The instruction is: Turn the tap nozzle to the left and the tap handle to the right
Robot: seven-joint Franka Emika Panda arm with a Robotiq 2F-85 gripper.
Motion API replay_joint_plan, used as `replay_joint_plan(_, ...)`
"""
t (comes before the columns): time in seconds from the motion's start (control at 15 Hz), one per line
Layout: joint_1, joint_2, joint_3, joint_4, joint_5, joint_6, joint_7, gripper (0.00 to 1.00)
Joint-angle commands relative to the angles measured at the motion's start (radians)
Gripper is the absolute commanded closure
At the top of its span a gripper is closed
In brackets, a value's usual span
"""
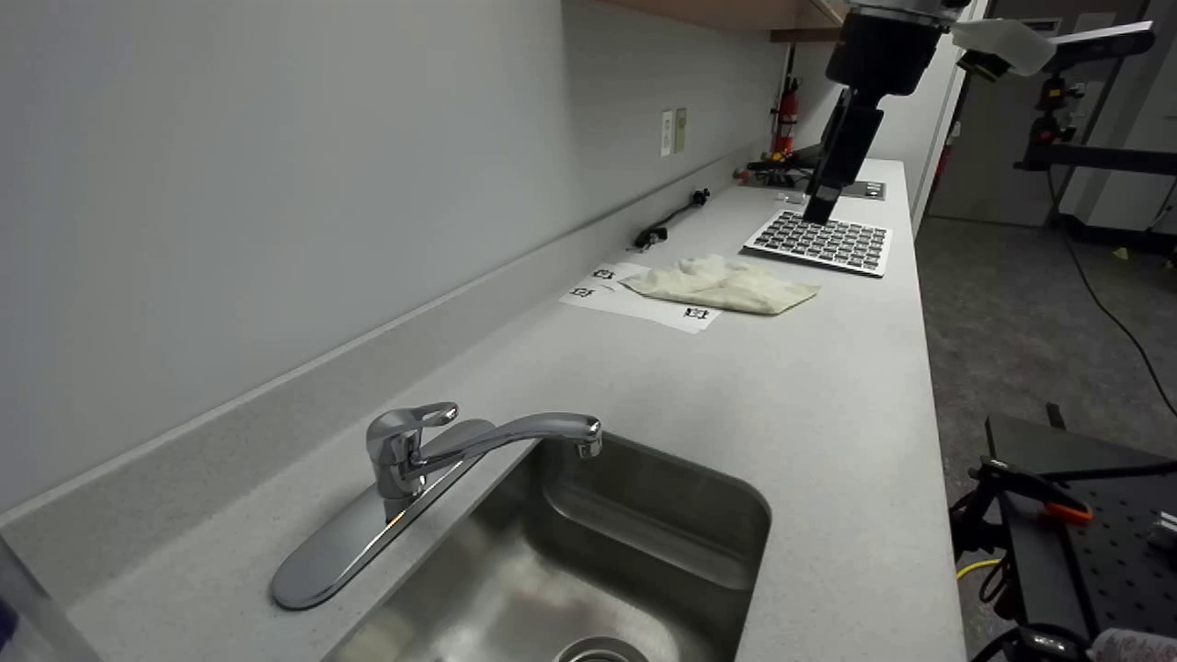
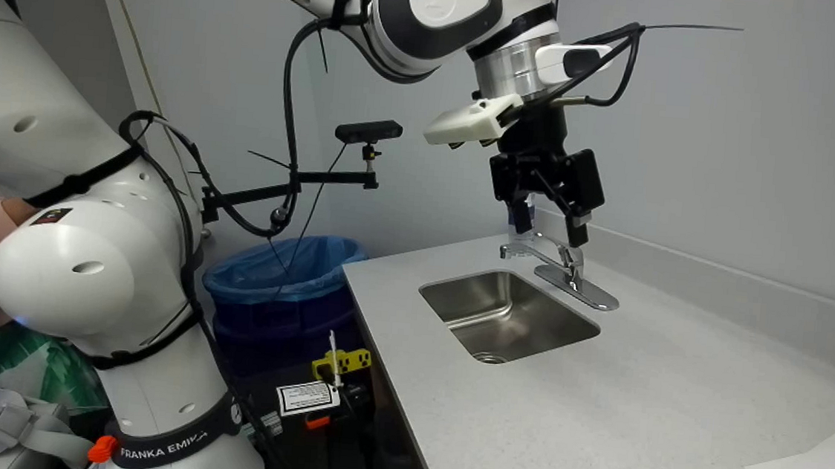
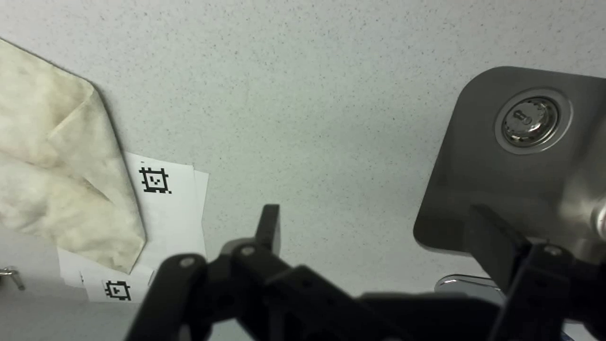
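Nearest us in an exterior view is the stainless-steel sink [image 1: 644, 510], with the single-lever faucet [image 1: 395, 473] just beside it. Its tap nozzle [image 1: 524, 427] reaches over the sink, tip bent down; the tap handle [image 1: 401, 423] tops the faucet, its free end pointing the same general way. Farther off, well above the countertop [image 1: 846, 386], we see the Robotiq gripper [image 3: 376, 208], its fingers [image 3: 269, 225] spread wide and holding nothing. Past the sink, a stained cream cloth [image 1: 722, 283] partly covers printed marker sheets [image 1: 634, 308]; behind it we find a grid-patterned board [image 1: 828, 246] and, farther yet, a red fire extinguisher [image 1: 788, 115].
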Motion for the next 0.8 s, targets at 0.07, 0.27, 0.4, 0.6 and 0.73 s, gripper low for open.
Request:
replay_joint_plan(0.07,-0.001,0.000,0.001,0.002,0.000,-0.003,0.000,0.00)
replay_joint_plan(0.27,-0.001,0.000,0.001,0.002,0.000,-0.003,0.000,0.00)
replay_joint_plan(0.4,-0.001,0.000,0.001,0.002,0.000,-0.003,0.000,0.00)
replay_joint_plan(0.6,0.005,0.001,-0.005,0.003,0.005,-0.003,-0.022,0.00)
replay_joint_plan(0.73,0.010,0.002,-0.010,0.004,0.011,-0.004,-0.039,0.00)
